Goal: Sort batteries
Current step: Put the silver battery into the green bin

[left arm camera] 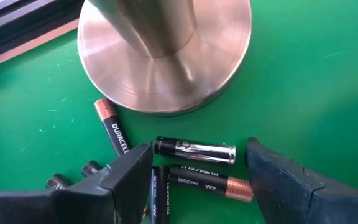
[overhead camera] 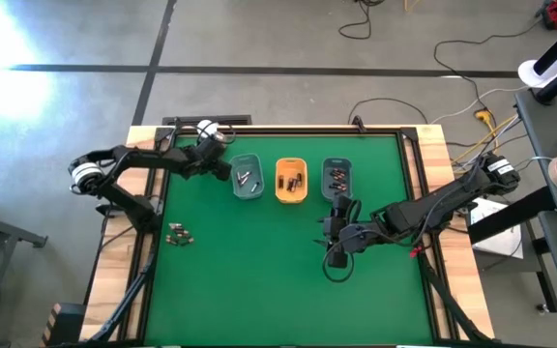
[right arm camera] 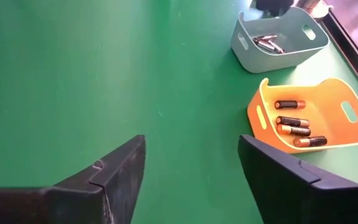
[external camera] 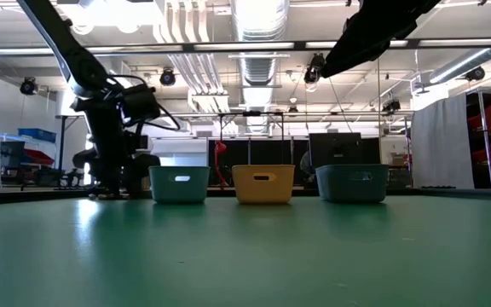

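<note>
Green table mat (overhead camera: 259,280) carries three small trays in a row: a teal tray (overhead camera: 248,178), an orange tray (overhead camera: 291,181) and a second teal tray (overhead camera: 337,177), each holding batteries. Beside the steel dome base (left arm camera: 166,56) at the back left, the left gripper (left arm camera: 197,180) hangs with its jaws spread, empty, over a cluster of loose cells. A silver AAA battery (left arm camera: 196,150) lies between the fingers, its long axis running across the gap from one finger toward the other, so I judge a wrist turn is needed first. Right gripper (right arm camera: 191,180), spread and empty, waits mid-table, well apart.
</note>
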Controlling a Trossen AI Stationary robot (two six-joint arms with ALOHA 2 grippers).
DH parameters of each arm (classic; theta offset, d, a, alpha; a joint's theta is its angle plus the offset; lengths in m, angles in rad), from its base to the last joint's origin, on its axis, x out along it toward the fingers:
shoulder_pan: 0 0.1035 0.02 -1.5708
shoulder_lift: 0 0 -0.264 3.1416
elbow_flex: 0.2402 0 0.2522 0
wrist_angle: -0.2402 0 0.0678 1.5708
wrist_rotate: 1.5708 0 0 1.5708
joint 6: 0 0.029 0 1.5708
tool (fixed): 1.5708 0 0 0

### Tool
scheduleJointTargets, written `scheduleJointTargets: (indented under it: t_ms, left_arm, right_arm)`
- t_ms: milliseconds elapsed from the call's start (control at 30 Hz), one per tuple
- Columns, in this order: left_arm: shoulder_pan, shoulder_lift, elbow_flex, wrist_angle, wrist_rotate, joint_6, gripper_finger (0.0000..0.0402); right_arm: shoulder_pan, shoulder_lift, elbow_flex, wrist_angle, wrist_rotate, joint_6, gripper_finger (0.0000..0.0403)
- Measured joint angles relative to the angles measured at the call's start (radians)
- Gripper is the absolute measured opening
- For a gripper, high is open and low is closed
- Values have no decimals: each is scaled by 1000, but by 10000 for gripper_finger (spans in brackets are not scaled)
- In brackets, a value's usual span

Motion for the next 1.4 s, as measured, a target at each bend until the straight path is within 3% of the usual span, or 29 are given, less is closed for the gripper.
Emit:
scheduleJointTargets:
  t_ms: [533,1400]
  left_arm:
    - [-1,0,-55,115,-54,-67,232]
    - [42,15,-59,194,16,-53,232]
  right_arm:
    - [0,0,0,-1,0,14,249]
    - [0,0,-1,-4,-2,31,251]
